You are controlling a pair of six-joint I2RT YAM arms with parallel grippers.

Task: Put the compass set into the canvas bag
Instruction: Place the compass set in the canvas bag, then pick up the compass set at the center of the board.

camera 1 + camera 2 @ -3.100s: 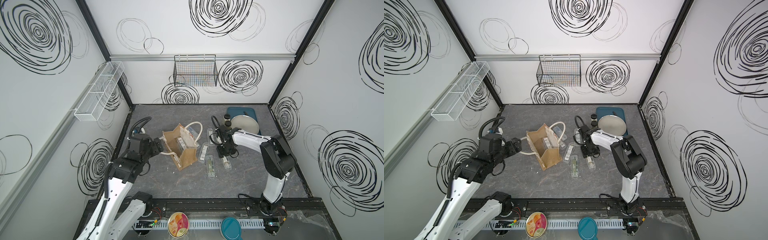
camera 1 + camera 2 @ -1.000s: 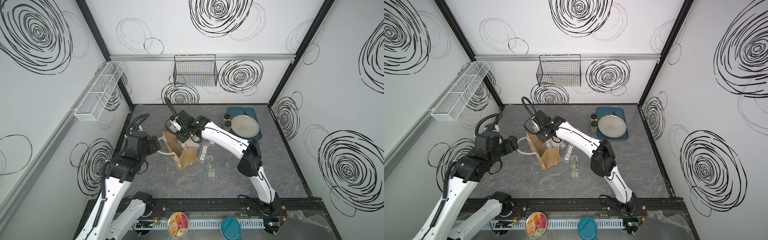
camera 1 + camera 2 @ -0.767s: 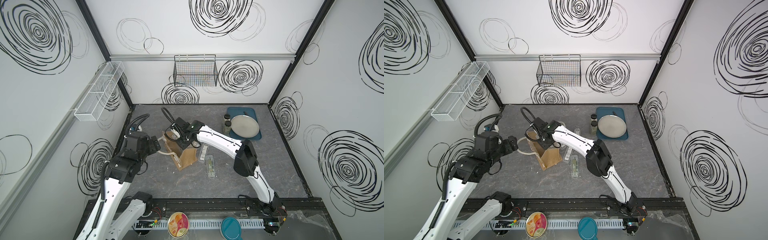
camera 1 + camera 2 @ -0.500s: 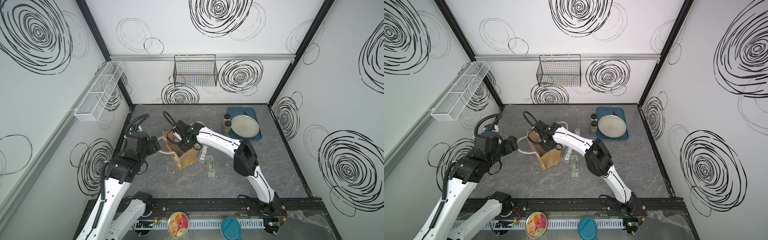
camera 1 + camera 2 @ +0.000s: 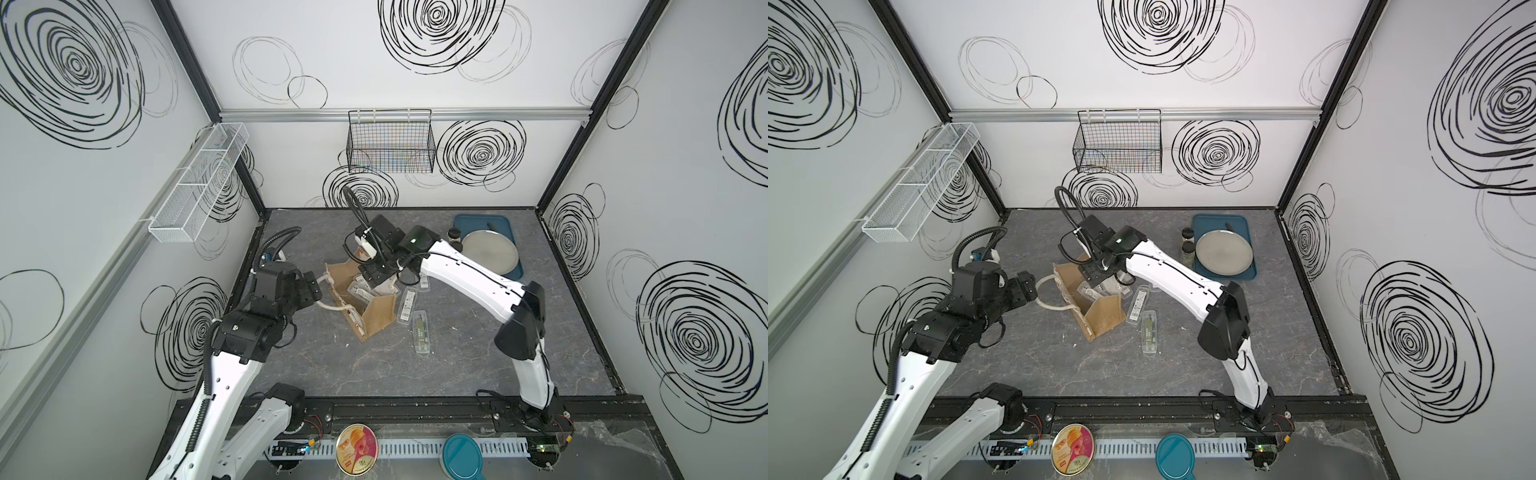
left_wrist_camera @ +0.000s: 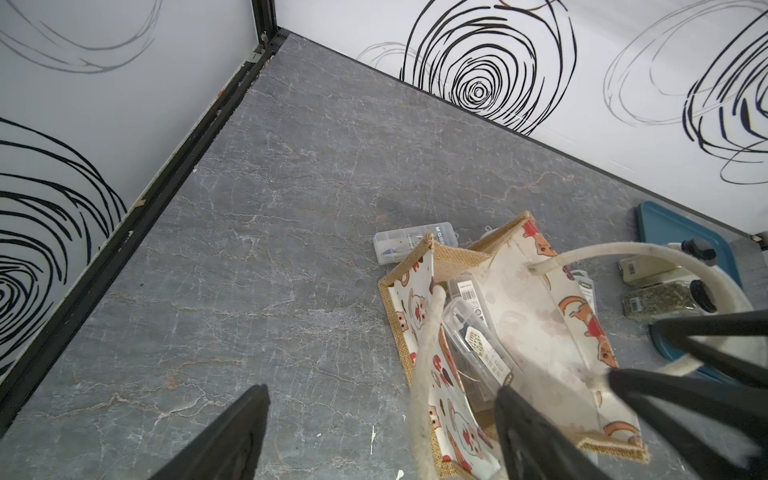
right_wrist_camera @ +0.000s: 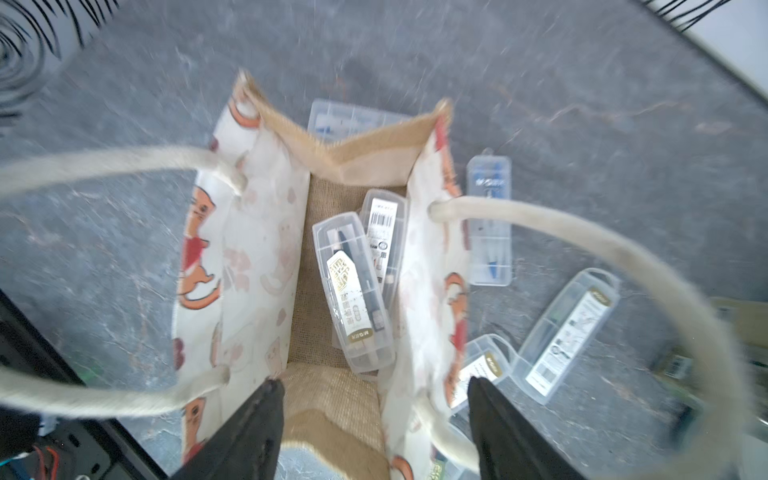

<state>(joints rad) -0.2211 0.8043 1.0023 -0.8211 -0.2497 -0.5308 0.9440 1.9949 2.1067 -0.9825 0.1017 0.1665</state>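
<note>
**Bag held open as compass set went in.** The left hand stood just left of the canvas bag. Its fingers were spread wide, and one white rope handle ran loosely between them, unpinched. The likely purpose was to keep the handle aside and the bag's mouth open.

The bag sat upright on the grey worktop, with cream panels printed with red-orange cartoon animals and burlap at its ends. On the bag's floor lay the compass set, a clear plastic case with a dark instrument showing through and a gold-and-white label. Lettering at one end looked like "M&G", though blur left that unsure. A second case lay partly under it, barcode sticker uppermost, its digits too small to read.

Directly above the bag's mouth hung the right hand, fingers well apart and holding nothing. The pose suggested the set was delivered and the hand free to leave.

Just right of the bag, spare cases lay flat on the worktop, among them a blue-fitted case with pale lettering. A rear case lay just behind the bag, with "M G" legible on its lid. Well to the right of the bag, a blue tray carried a metal plate.
</note>
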